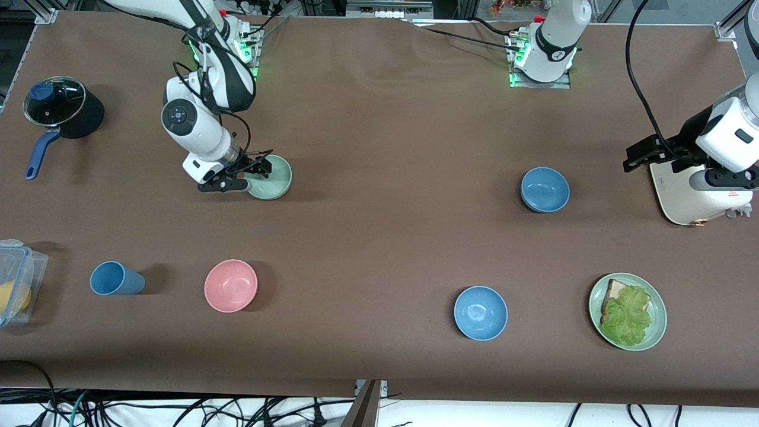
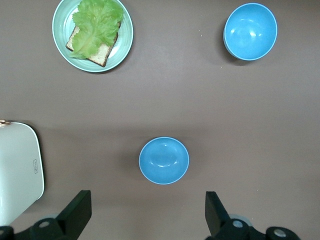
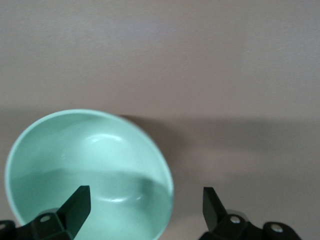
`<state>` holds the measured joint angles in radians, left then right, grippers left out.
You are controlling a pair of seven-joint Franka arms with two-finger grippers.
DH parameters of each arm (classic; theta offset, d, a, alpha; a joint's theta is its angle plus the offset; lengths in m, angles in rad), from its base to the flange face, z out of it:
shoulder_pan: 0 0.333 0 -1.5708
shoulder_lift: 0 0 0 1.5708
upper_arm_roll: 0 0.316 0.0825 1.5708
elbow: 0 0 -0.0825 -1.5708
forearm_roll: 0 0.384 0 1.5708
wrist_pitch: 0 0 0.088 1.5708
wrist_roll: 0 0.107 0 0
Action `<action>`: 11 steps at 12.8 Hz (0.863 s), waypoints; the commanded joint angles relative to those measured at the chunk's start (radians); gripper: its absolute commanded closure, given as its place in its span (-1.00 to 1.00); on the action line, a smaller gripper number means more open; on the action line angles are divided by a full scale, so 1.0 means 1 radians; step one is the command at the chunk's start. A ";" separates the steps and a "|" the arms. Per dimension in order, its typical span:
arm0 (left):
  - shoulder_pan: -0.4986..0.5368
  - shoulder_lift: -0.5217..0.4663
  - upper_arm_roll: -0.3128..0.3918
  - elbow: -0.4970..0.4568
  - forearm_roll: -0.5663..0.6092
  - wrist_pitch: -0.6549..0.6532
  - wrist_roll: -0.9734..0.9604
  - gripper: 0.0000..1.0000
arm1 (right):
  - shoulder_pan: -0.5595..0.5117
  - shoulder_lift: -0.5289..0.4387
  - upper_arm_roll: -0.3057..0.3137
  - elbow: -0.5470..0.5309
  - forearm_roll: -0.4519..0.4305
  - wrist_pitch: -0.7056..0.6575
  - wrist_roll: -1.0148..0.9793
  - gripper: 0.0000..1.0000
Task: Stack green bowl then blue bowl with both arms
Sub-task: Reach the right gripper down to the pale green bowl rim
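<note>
The green bowl [image 1: 276, 178] sits on the brown table toward the right arm's end. My right gripper [image 1: 254, 173] is open and low at its rim. In the right wrist view one finger [image 3: 75, 205] is over the inside of the green bowl [image 3: 90, 150] and the other is outside the rim. Two blue bowls stand toward the left arm's end, one farther from the front camera [image 1: 544, 188] and one nearer [image 1: 480, 312]. My left gripper [image 1: 633, 159] is open and empty, up in the air beside the farther blue bowl [image 2: 164, 160], which shows ahead of the left gripper [image 2: 147, 210].
A green plate with bread and lettuce [image 1: 655, 329] and a white appliance [image 1: 688, 198] are at the left arm's end. A pink bowl [image 1: 231, 285], a blue tumbler [image 1: 115, 279], a plastic box [image 1: 18, 281] and a lidded black pot [image 1: 59, 107] are at the right arm's end.
</note>
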<state>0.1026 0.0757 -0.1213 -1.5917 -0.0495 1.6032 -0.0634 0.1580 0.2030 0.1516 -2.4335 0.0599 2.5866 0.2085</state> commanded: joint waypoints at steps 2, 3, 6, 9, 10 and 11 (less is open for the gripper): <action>0.002 0.013 -0.004 0.030 0.016 -0.025 0.017 -1.00 | -0.006 0.039 -0.001 -0.013 0.011 0.052 -0.023 -0.69; 0.002 0.013 -0.004 0.030 0.016 -0.025 0.017 -1.00 | -0.006 0.042 -0.001 -0.013 0.011 0.052 -0.020 -0.40; -0.003 0.013 -0.006 0.030 0.016 -0.025 0.014 -1.00 | -0.006 0.039 -0.001 -0.009 0.011 0.044 -0.014 0.74; -0.003 0.013 -0.006 0.030 0.016 -0.025 0.013 -1.00 | -0.006 0.030 -0.003 -0.002 0.011 0.027 -0.014 1.00; -0.004 0.013 -0.006 0.030 0.014 -0.025 0.014 -1.00 | -0.006 0.024 -0.003 0.001 0.011 0.023 -0.014 1.00; -0.003 0.013 -0.006 0.032 0.014 -0.025 0.014 -1.00 | -0.006 0.012 -0.003 0.011 0.011 0.003 0.002 1.00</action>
<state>0.1004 0.0761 -0.1243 -1.5917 -0.0495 1.6029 -0.0633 0.1568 0.2471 0.1475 -2.4274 0.0629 2.6192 0.2032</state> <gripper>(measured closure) 0.000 0.930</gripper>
